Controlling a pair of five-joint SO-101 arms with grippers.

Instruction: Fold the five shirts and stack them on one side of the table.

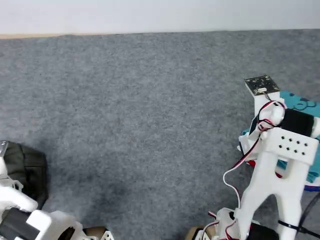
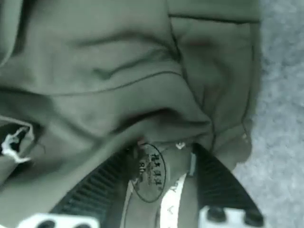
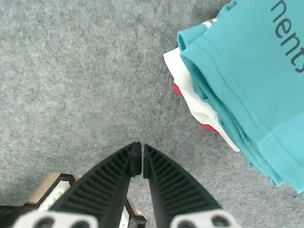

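A crumpled olive green shirt (image 2: 118,71) lies at the table's left edge (image 1: 27,170). My left gripper (image 2: 164,152) is closing on it, with the collar and a round label bunched between its black fingers (image 2: 95,190). On the right side sits a stack of folded shirts (image 3: 247,80), teal on top with white and red beneath. My right gripper (image 3: 138,159) is shut and empty, raised over bare mat just beside the stack. In the high view the right arm (image 1: 280,150) covers much of the stack (image 1: 302,105).
Grey felt mat (image 1: 150,115) covers the table up to a pale wall strip at the back. The left arm's white body (image 1: 30,217) sits at the front left corner, and red and white cables (image 1: 240,165) hang off the right arm.
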